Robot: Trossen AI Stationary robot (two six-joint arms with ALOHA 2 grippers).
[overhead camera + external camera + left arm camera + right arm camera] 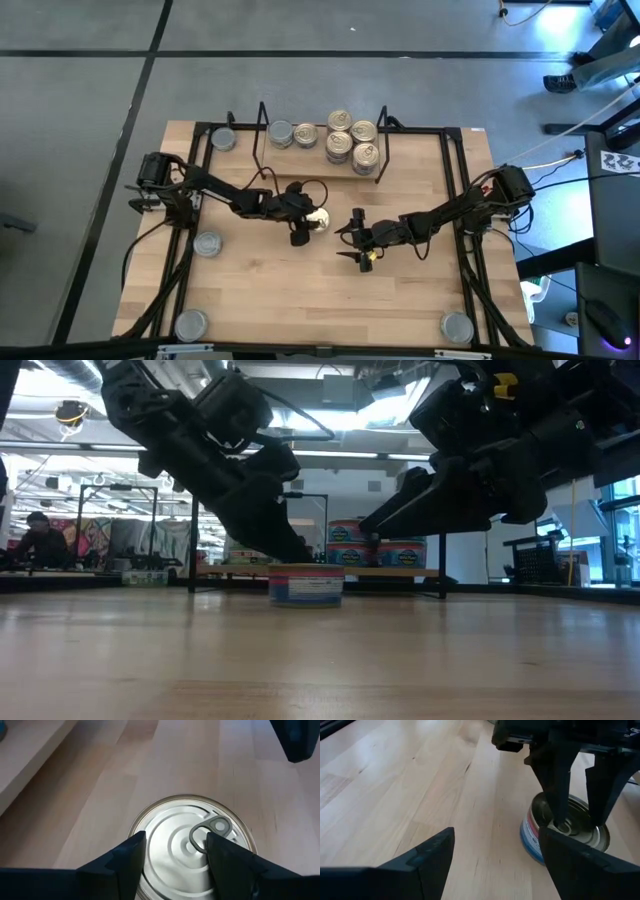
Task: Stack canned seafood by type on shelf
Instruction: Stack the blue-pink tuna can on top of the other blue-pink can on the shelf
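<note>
Left claw [312,226] open, above tin [318,220]

Two matte-black jointed arms [225,195], black cables looped alongside; flat tapered black fingers [125,865]; yellow marking near right wrist [505,380].

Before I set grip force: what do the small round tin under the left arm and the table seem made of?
Small round tin: likely metal; shiny ringed lid, pull tab, printed paper-like label. Light tabletop: wood or wood laminate; pale grain in plank-like strips.
</note>
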